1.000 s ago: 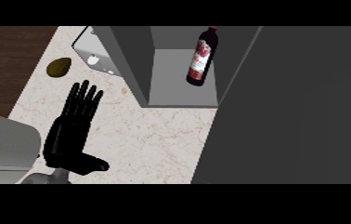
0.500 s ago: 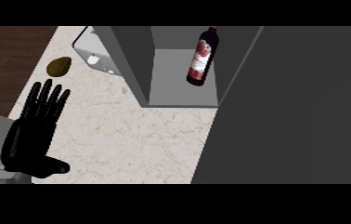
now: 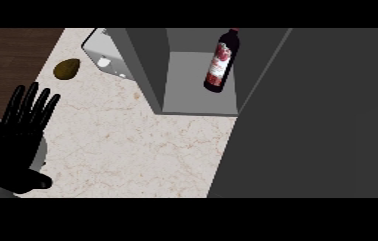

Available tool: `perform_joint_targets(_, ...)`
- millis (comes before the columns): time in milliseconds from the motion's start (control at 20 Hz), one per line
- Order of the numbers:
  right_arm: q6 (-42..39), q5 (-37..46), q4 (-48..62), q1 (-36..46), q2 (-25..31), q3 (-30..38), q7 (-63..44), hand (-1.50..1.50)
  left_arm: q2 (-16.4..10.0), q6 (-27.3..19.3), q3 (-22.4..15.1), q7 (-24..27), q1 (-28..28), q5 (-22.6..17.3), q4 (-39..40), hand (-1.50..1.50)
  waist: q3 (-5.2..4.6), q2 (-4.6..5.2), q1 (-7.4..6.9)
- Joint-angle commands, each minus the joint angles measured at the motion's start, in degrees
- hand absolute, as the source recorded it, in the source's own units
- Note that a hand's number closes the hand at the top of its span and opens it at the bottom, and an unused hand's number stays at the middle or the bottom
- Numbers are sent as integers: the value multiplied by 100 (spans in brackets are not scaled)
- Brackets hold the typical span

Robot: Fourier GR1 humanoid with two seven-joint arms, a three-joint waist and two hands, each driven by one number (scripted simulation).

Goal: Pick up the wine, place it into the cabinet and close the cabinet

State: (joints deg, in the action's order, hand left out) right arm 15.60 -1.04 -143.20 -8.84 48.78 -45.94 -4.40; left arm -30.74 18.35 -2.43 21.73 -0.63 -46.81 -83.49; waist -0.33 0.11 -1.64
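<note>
At the left edge of the head view, the left hand (image 3: 22, 135) is spread wide, fingers straight and pointing up the view, holding nothing; it sits above the marbled beige table (image 3: 148, 150). A strip of dark wood (image 3: 26, 45) runs beside the upper-left corner of the table. Near that corner an olive-brown oval item (image 3: 66, 68) lies on the table, well apart from the hand. Just right of it a light grey angled panel (image 3: 100, 47) carries a small white mark; what it is cannot be determined. The panel adjoins the left wall of the grey cabinet (image 3: 144, 65), which stands open toward the viewer. The wine bottle (image 3: 220, 62), dark glass with a red label, stands upright inside the cabinet on its floor, near the right wall. Further right, the dark grey cabinet door (image 3: 310, 125) stands swung open, filling the right part of the view.
</note>
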Motion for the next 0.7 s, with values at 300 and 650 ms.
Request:
perform_joint_targets(300,-31,-504,-94,1087,-1551,-434,-880,150,-119,191,133,-101,190,-105,95,-150,-17,57,-274)
perform_joint_targets(650,72,-688,703,2507,-2532,13,-1913,150,-185,381,160,-226,244,-214,191,-150,-27,38,-330)
